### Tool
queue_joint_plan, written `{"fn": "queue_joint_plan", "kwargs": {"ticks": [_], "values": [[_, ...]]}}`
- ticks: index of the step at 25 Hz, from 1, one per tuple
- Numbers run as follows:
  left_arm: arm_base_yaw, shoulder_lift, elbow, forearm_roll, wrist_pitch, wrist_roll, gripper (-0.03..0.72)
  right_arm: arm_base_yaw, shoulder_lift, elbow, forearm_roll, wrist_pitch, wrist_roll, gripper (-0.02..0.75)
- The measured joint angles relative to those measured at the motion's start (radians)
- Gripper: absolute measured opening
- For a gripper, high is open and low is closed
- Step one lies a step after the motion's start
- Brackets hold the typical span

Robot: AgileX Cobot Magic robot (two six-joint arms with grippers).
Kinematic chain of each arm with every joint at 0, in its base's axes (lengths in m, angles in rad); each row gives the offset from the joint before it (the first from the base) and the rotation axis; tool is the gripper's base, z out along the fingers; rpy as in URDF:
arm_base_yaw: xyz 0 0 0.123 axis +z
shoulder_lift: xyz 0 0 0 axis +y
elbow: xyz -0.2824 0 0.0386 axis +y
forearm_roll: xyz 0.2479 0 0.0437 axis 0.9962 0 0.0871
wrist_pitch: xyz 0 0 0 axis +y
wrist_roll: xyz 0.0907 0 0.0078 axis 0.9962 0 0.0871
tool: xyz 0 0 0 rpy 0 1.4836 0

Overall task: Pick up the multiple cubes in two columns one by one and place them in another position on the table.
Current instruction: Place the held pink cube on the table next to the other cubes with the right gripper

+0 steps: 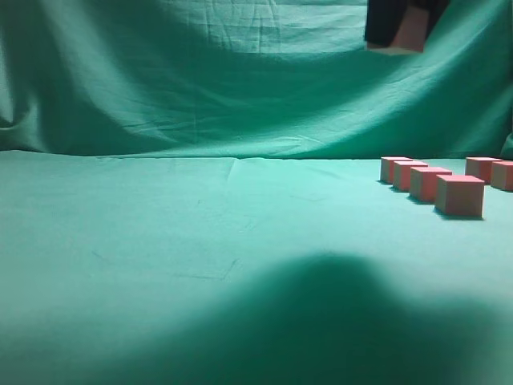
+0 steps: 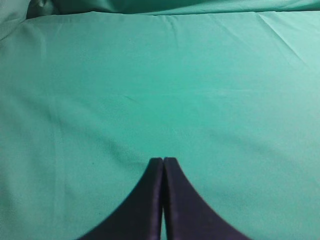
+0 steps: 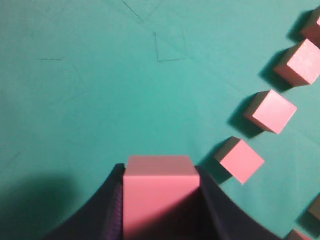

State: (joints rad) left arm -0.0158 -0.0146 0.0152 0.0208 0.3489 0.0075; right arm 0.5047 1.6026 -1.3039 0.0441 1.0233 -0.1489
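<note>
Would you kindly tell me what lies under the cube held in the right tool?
Under the held cube, only bare green table shows; six loose cubes lie off to the side. The cloth directly beneath is covered by the cube and the right tool.

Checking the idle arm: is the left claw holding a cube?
No, the left claw is shut on nothing, with only bare table under it.

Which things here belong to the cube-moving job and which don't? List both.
Job:
- cube held in the right end effector
- cubes in rows on the table
- table

Not in use:
- backdrop cloth
- left end effector, shut, holding nothing
</note>
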Motion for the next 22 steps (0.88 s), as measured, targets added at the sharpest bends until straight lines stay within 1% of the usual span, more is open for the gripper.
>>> {"fn": "queue_joint_plan", "kwargs": {"ticks": [7,11,14,22], "values": [[0.000,0.000,0.000,0.000,0.000,0.000,0.000,0.000,0.200,-0.169,0.002,0.048,-0.141,0.264],[0.000,0.000,0.000,0.000,0.000,0.000,0.000,0.000,0.309,-0.244,0.029,0.054,-0.205,0.264],[0.000,0.000,0.000,0.000,0.000,0.000,0.000,0.000,0.383,-0.301,0.051,0.052,-0.223,0.264],[0.000,0.000,0.000,0.000,0.000,0.000,0.000,0.000,0.518,-0.401,0.061,0.052,-0.251,0.264]]}}
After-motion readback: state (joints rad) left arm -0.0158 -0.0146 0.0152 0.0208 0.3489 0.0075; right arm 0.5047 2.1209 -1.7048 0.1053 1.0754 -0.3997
